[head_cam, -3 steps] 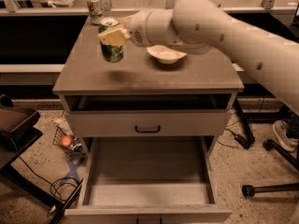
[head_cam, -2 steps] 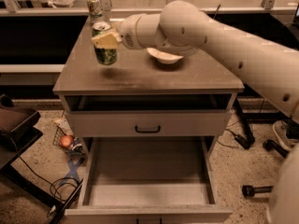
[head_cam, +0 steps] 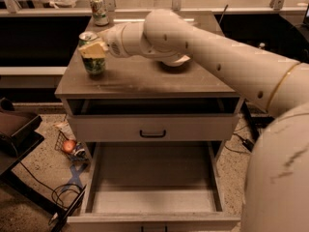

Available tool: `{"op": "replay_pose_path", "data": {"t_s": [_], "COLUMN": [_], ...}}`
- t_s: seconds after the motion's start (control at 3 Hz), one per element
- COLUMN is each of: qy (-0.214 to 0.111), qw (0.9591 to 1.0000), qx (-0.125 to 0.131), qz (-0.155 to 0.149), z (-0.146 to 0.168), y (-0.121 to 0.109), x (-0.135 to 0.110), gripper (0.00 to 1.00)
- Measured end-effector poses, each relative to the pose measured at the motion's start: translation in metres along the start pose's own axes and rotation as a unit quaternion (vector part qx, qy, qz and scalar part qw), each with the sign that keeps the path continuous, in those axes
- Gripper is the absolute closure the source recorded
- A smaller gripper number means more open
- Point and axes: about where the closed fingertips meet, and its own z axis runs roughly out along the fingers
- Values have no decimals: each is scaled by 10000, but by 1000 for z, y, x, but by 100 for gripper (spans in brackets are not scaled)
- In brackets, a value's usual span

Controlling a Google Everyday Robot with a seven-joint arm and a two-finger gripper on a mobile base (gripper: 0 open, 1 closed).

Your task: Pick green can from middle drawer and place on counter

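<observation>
The green can (head_cam: 92,62) stands upright near the left edge of the counter (head_cam: 145,81), its silver lid showing. My gripper (head_cam: 94,49) is at the can's upper part, its pale fingers (head_cam: 96,48) shut around it, with the arm reaching in from the right. The can's base is at the counter's surface; I cannot tell whether it touches. The middle drawer (head_cam: 96,178) is pulled out wide below, and its grey floor shows nothing in it.
A paler white-and-green can (head_cam: 99,8) stands at the counter's back left. A white bowl (head_cam: 176,60) sits mid-counter, partly behind my arm. A drawer face with a black handle (head_cam: 152,134) lies above the open drawer. Cables and clutter (head_cam: 70,149) lie on the floor at left.
My gripper has carried the green can leftward and a little forward over the counter, toward its left edge.
</observation>
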Motion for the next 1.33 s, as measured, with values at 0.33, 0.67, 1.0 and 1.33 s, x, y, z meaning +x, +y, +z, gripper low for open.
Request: {"op": "replay_pose_path", "data": {"t_s": [0.33, 0.67, 1.0, 1.33], "qy": [-3, -4, -6, -8], "qw": [10000, 10000, 10000, 10000], "qx": [-22, -37, -55, -74], "qz": [-4, -6, -9, -13], "z": [2, 3, 5, 6], "y": [3, 4, 6, 8], "x": [-1, -1, -2, -2], "gripper": [74, 52, 29, 5]}}
